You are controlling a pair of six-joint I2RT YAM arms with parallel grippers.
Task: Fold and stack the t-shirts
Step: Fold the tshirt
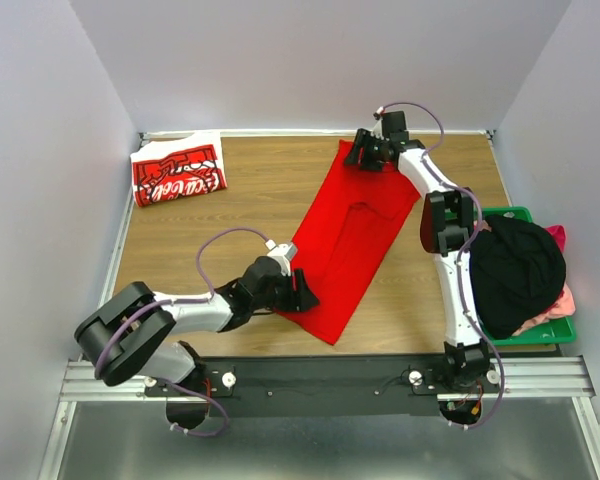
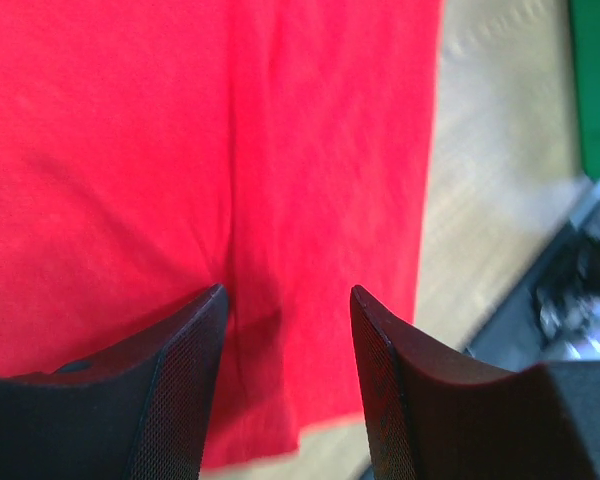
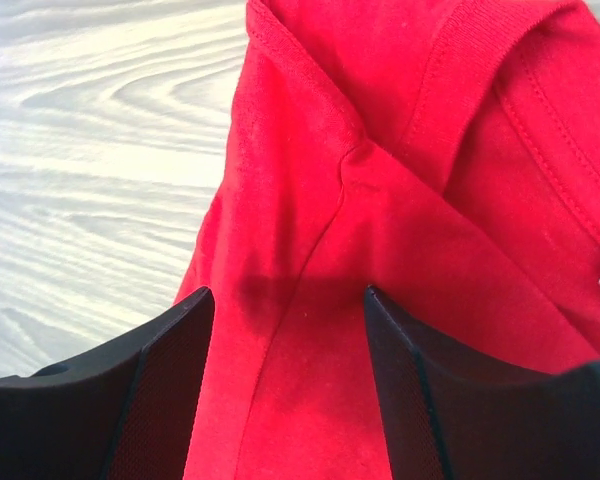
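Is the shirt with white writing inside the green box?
No, the lettered shirt lies folded at the table's far left corner, well away from the box on the right.

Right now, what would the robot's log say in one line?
plain red t-shirt: long folded strip, diagonal | left gripper: open at near hem | right gripper: open at collar end | lettered t-shirt: folded, far-left corner

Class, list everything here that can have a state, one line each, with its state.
plain red t-shirt: folded into a long strip, lying flat
lettered t-shirt: folded, far left corner
left gripper: open over the strip's near end
right gripper: open over its collar end
green crate: filled with heaped clothes
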